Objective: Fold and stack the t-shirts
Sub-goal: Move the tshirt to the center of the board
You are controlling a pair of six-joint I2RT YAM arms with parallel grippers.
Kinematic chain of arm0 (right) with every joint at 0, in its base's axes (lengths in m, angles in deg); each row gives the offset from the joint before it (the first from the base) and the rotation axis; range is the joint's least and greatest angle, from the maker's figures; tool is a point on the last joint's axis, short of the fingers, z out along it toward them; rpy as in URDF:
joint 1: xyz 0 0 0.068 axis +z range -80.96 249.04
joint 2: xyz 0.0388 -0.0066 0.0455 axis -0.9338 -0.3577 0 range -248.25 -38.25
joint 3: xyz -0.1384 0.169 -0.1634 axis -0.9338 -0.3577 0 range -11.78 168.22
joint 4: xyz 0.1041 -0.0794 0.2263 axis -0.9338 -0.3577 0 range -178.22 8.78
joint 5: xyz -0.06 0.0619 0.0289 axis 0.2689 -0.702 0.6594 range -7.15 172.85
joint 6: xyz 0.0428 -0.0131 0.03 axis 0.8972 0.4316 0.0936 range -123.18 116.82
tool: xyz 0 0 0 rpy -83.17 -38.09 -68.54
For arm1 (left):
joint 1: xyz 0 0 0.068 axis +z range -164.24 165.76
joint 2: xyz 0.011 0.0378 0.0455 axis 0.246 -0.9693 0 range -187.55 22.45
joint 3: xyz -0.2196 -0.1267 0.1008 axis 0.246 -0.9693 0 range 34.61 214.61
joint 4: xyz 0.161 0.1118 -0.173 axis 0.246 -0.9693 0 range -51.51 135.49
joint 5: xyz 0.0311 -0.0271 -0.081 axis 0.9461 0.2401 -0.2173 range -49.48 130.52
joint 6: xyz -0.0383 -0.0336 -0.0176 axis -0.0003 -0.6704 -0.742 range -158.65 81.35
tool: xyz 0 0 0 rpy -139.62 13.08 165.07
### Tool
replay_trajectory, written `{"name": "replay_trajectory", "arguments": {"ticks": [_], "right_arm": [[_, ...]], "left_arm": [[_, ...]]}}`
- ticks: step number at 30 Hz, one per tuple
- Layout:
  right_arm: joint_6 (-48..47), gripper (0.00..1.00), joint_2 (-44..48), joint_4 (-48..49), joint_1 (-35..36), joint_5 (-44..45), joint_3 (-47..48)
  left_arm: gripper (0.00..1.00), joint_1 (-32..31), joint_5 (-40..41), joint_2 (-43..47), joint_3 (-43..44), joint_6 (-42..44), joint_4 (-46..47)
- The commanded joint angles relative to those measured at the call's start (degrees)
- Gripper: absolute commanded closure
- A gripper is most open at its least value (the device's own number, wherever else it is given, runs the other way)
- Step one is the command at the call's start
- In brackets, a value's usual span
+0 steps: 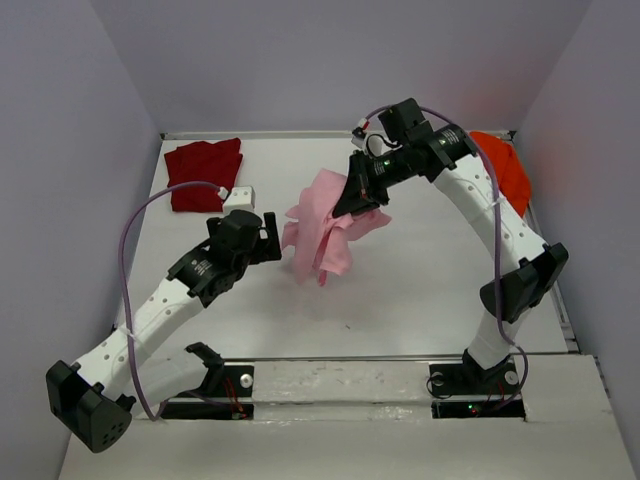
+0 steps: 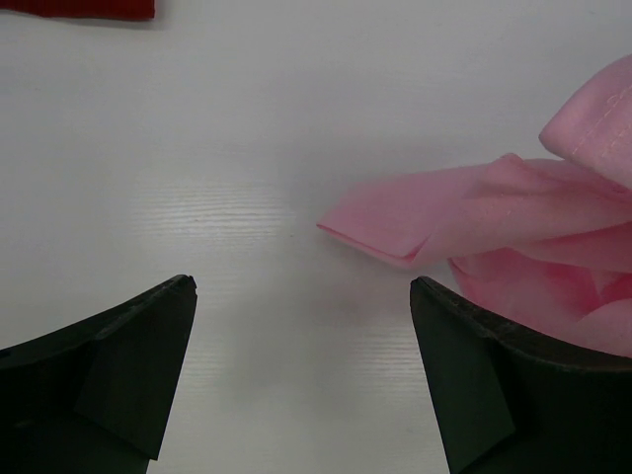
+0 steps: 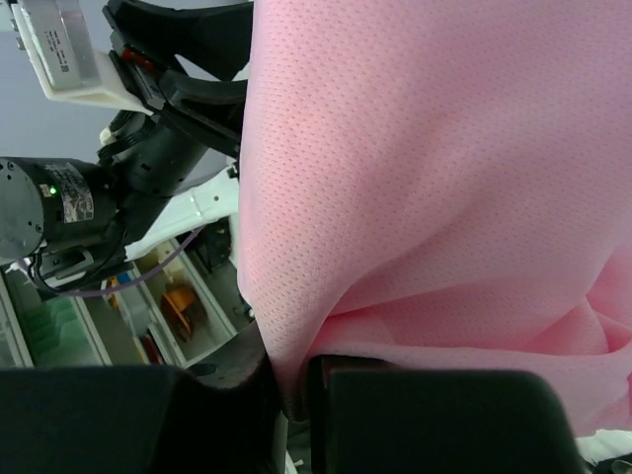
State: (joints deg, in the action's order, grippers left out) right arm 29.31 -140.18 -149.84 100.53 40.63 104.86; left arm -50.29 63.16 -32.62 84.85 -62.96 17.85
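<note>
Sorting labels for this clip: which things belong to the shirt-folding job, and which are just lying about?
Job: pink t-shirt, pinched in the right gripper; dark red t-shirt; orange t-shirt.
Merely there: table; walls.

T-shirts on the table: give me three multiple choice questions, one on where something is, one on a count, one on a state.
1. Where does the dark red t-shirt lie?
A. by the far left corner of the table
B. in the middle of the table
C. at the near right edge

2. How many t-shirts show in the top view?
A. one
B. two
C. three

3. What is the right gripper doing?
A. standing open over bare table
B. shut on the pink t-shirt
C. resting shut on bare table

Answers:
1 A, the top view shows it at the far left corner.
2 C, dark red, pink, and the orange t-shirt at the far right.
3 B, the right wrist view shows pink cloth pinched between its fingers.
</note>
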Motion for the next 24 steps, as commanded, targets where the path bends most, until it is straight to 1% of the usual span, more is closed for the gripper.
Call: {"name": "replay_trajectory", "arguments": {"ticks": [1,2,3,4,6,7,9,11,13,14,15,16,17,19,20,21,22,24], "right_arm": [[0.56,0.93,0.15,-1.96,0.33,-3.23,0.88],[0.47,0.76,0.76,-1.87,0.33,-2.61,-0.52],[0.38,0.61,1.12,-2.13,0.33,-1.30,-1.93],[-0.40,0.34,1.64,-2.65,0.33,1.58,-4.55],[-1.20,0.11,2.78,-2.57,0.33,4.23,-7.73],[-2.33,0.04,3.05,-2.14,0.33,5.47,-10.96],[-2.96,0.01,3.40,-1.52,0.33,6.44,-13.79],[-3.74,0.00,3.40,-1.17,0.33,9.78,-15.90],[-4.62,0.00,2.88,-2.13,0.33,13.11,-16.18],[-5.50,0.00,2.70,-4.22,0.33,14.34,-16.35],[-6.03,0.00,2.61,-5.37,0.33,16.18,-16.88],[-6.99,0.00,3.05,-7.21,0.33,21.07,-17.67],[-7.09,0.00,3.57,-7.32,0.33,23.21,-20.89],[-7.97,0.00,6.11,-5.40,0.33,25.59,-25.56],[-8.32,0.00,6.74,-2.34,0.33,25.00,-27.85],[-8.41,0.01,7.35,-0.31,0.33,23.86,-32.22],[-7.36,0.01,8.75,3.80,0.33,22.19,-34.27],[-5.87,0.02,10.25,8.04,0.33,21.22,-38.31]], "left_arm": [[0.01,-0.33,2.42,1.89,-0.58,-0.47,2.15],[0.01,-0.33,2.42,1.89,-0.58,-0.47,2.15],[0.01,-0.42,2.50,1.98,-0.58,-0.47,2.06],[0.01,-0.42,2.50,1.98,-0.49,-0.47,1.97],[0.01,-0.33,2.42,2.16,-0.58,-0.47,2.06],[0.01,-0.42,2.42,2.25,-0.58,-0.38,2.24],[0.01,-0.42,2.15,2.07,-0.58,-0.29,2.32],[0.01,-0.42,2.15,1.98,-0.58,-0.12,2.24],[0.01,-0.33,1.89,1.98,-0.58,-0.03,2.32],[0.01,-0.33,1.19,1.90,-0.67,0.32,2.59],[0.01,-0.42,0.49,1.81,-0.75,0.67,2.85],[0.01,-0.33,-0.21,1.72,-0.84,1.02,3.11],[0.01,-0.42,-2.66,1.28,-1.02,2.16,4.16],[0.01,-0.42,-4.78,0.32,-1.11,2.87,4.87],[0.01,-0.33,-5.57,-1.43,-0.85,3.22,5.14],[0.01,-0.25,-8.11,-2.40,-0.23,4.35,5.23],[0.01,-0.25,-8.91,-3.63,0.21,4.45,4.88],[0.01,-0.16,-11.19,-7.13,0.91,4.98,5.23]]}}
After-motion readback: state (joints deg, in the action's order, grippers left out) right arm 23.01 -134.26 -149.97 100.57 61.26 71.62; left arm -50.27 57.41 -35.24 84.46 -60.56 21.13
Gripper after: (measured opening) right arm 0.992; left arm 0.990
